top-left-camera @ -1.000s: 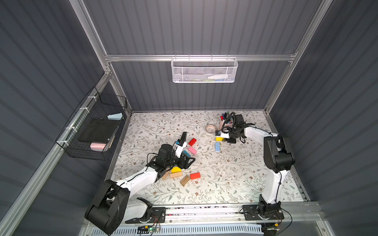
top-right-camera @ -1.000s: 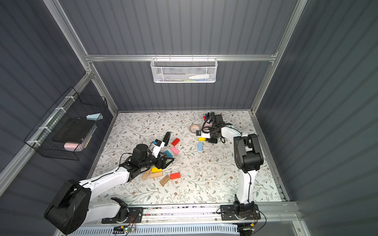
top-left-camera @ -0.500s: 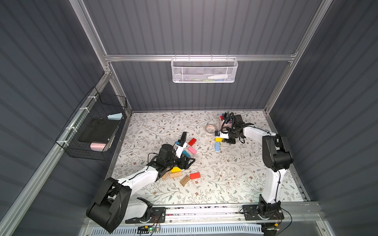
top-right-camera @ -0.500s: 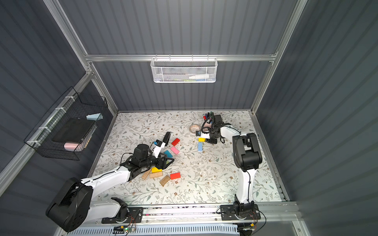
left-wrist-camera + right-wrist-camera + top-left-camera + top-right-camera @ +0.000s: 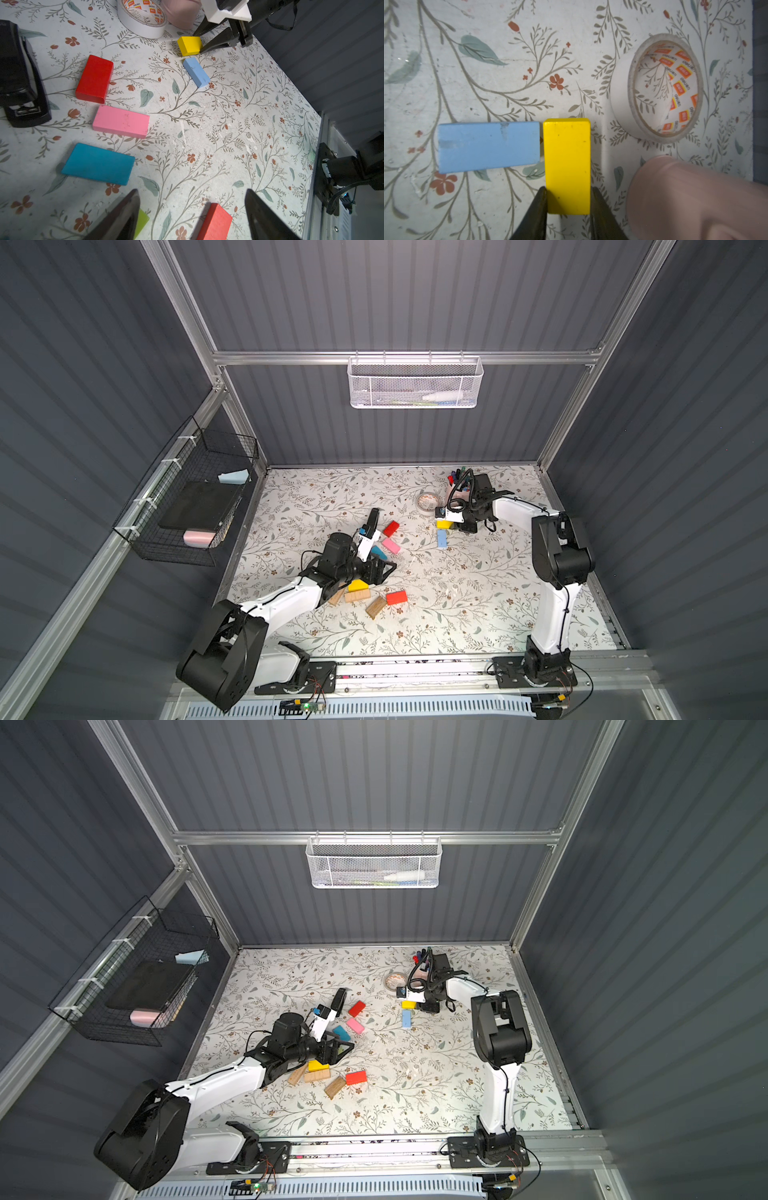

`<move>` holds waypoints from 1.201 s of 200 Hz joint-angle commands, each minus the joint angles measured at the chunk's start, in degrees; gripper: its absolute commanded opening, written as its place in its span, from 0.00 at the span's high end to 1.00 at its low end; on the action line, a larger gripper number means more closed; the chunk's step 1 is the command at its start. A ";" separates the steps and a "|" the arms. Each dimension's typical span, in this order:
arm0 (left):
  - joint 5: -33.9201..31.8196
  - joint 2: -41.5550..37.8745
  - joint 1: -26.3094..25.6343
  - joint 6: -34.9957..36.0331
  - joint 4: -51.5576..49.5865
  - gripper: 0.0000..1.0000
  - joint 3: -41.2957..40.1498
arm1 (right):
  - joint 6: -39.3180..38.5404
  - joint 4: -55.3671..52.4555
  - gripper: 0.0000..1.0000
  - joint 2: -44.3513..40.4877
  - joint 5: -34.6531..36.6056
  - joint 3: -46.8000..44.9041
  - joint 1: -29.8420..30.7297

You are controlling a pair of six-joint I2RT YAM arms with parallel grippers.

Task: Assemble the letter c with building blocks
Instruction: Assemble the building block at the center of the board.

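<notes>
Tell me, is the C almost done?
Not nearly. Done: just one blue block laid as a start. In hand: the right gripper grips a yellow block crosswise at its end, making a corner. To do: the red, pink, teal and wood blocks lie scattered, and the left gripper hangs open and empty.

1. Lime green block [image 5: 143, 219]: mostly hidden behind a finger of the left gripper [image 5: 191, 192], cut by the picture's edge.
2. Pink cup [image 5: 685, 197]: blurred, cut off.
3. Far white basket [image 5: 415, 381]: contents too small to tell.
</notes>
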 commanded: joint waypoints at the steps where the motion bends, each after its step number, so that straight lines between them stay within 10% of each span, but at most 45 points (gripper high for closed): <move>1: -0.10 0.23 -0.34 1.24 -1.88 0.22 1.89 | 0.10 -1.17 0.76 1.35 -0.48 1.12 0.24; 240: -0.47 -0.73 -0.36 1.41 -2.13 0.23 1.41 | -1.67 -3.72 0.61 0.78 -0.82 1.64 0.42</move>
